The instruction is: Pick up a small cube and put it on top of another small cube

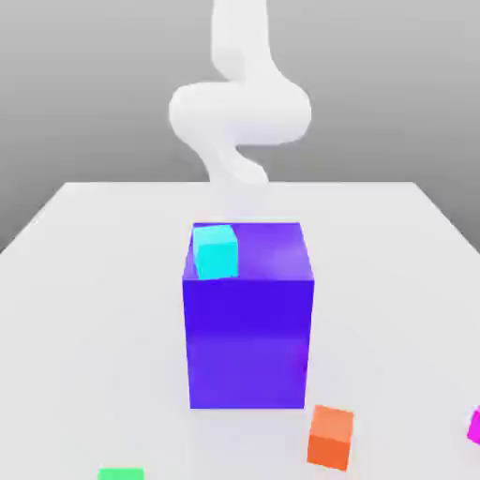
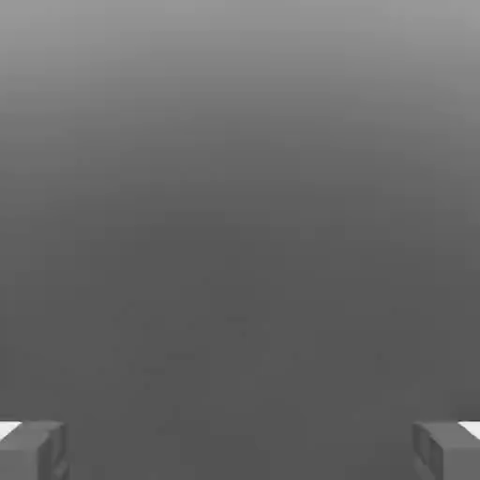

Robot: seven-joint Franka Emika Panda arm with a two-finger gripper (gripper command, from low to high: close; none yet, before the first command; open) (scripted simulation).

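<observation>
Smooth, rounded white arm [image 1: 240, 108], glossy and bulbous, without visible markings. End effector [image 2: 240, 450] with blocky grey fingertips [image 2: 33, 452], white edging at their outer corners.

Before me a white table [image 1: 84, 281], its far edge straight against a plain grey backdrop [image 1: 84, 84], backdrop paler toward the top, soft even light, faint shadows on the tabletop, grey gradient surface [image 2: 240, 187] under my camera

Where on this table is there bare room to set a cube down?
Bare table runs wide on both sides of the purple-blue block. Its top is free beside the cyan cube. The near edge is crowded: orange cube, magenta cube, green cube.
</observation>
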